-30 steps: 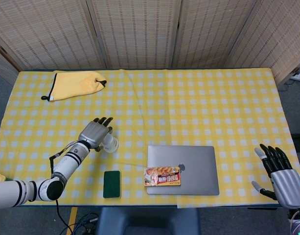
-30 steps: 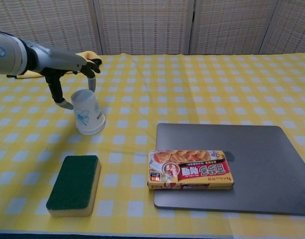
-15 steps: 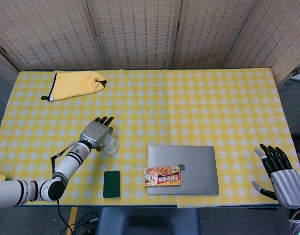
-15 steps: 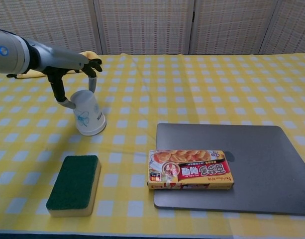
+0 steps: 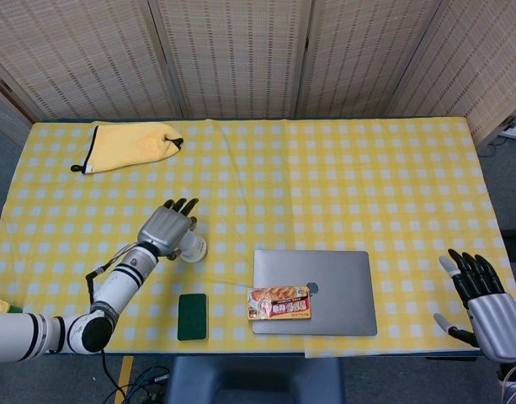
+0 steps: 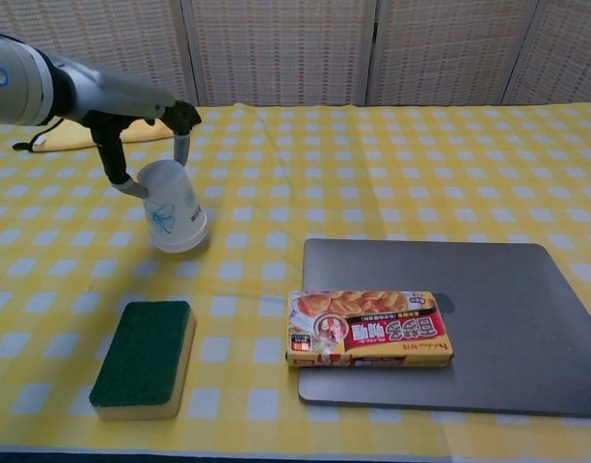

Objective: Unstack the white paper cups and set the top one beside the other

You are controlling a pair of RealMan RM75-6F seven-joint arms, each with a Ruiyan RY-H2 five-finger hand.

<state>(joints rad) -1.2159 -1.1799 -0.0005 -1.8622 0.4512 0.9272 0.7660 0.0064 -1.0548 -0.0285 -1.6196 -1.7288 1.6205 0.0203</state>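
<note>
Chest view: our left hand (image 6: 141, 121) grips one paper cup (image 6: 173, 206), now tilted further right; right hand (image 5: 485, 303) stays spread.

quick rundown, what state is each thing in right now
white paper cup: upside down, tilted, gripped by the left hand
left hand: closed around the cup
right hand: open, holding nothing
grey laptop: lid closed
orange snack box: lying flat on the laptop
green sponge: flat on the table
yellow cloth: lying mostly flat

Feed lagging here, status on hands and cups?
Left hand grips one upside-down paper cup, tilted. Right hand open, idle at the table edge. Sponge nearby, not blocking.
</note>
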